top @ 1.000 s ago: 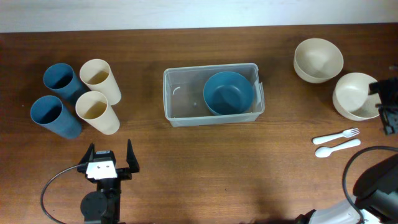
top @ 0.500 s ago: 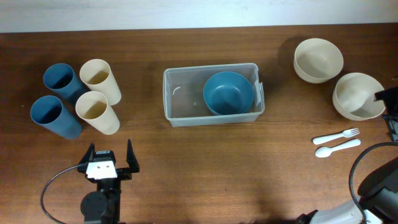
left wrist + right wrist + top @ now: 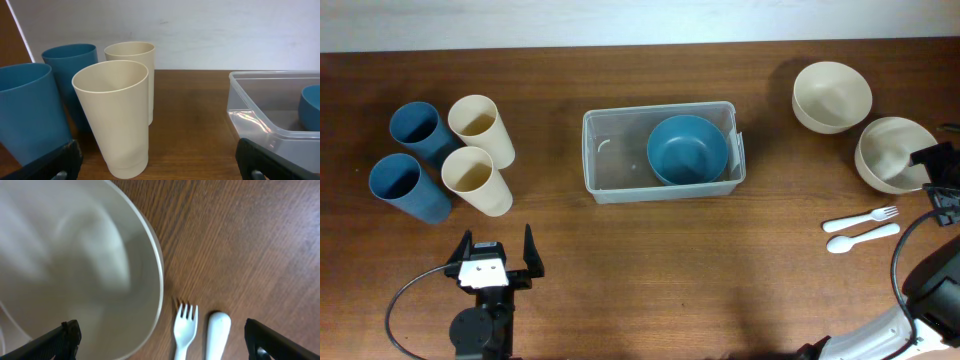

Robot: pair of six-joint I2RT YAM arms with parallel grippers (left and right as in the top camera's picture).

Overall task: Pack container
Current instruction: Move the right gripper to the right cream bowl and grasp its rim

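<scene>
The clear plastic container (image 3: 612,165) stands at the table's middle, with a blue bowl (image 3: 688,150) in its right half. In the left wrist view the container (image 3: 260,117) shows at the right, and the blue bowl (image 3: 311,106) at its edge. My left gripper (image 3: 498,242) is open near the front edge, below the cups, with nothing between its fingers. Open too, my right gripper (image 3: 938,178) hovers at the far right over the rim of a cream bowl (image 3: 890,152), above the fork and spoon. The right wrist view shows that bowl (image 3: 75,265) under its left finger.
Two blue cups (image 3: 415,127) (image 3: 400,185) and two cream cups (image 3: 480,125) (image 3: 475,178) stand at the left; the nearest cream cup (image 3: 116,115) rises just ahead of my left gripper. A second cream bowl (image 3: 832,95) sits back right. A white fork (image 3: 865,217) and spoon (image 3: 860,238) lie front right.
My right gripper has shifted slightly by the cream bowl at the right edge. The left arm and all objects are unmoved.
</scene>
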